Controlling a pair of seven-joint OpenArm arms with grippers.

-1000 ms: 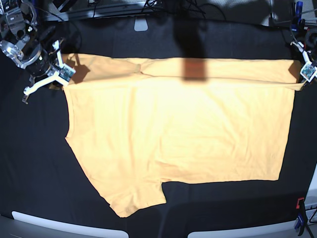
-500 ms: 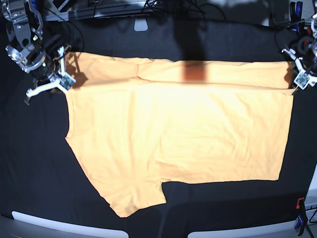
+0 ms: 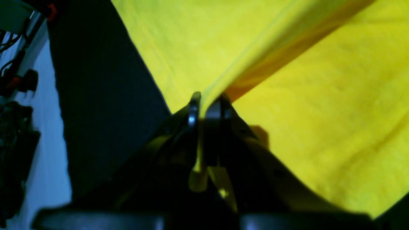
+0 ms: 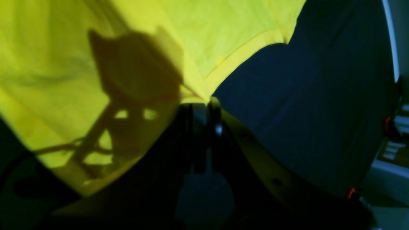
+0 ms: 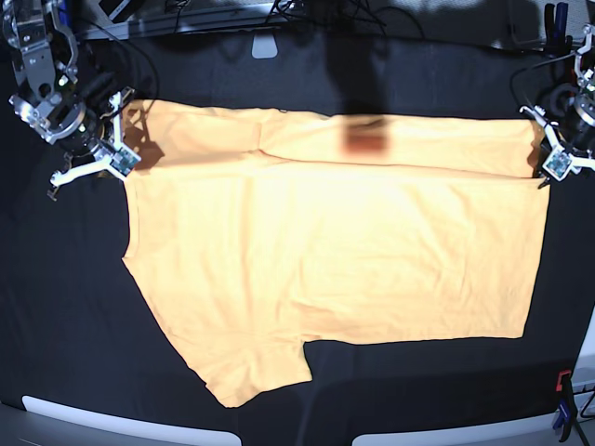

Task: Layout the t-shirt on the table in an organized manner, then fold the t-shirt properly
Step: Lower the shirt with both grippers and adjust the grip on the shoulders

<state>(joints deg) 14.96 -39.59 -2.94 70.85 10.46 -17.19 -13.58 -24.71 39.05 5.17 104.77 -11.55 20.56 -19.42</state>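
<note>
The shirt (image 5: 335,251) lies spread over the middle of the desk (image 5: 65,316), its long axis running side to side across the base view; a sleeve hangs toward the near edge at lower left, so the shoulders seem to point to that view's left and the straight hem to its right; I cannot make out the neckline. A narrow band along the far edge looks doubled over onto the body; I judge this the first lengthwise fold in hand. The left claw (image 5: 556,163) is clamped on the cloth at the far right corner, a ridge of yellow fabric nipped between its jaws in the wrist view; the right claw (image 5: 110,158) likewise pinches the far left corner, jaws closed on the edge. Next, I judge, both should lower their corners together onto the shirt near the far edge, keeping the cloth taut between them so the fold lands straight, then let go.
</note>
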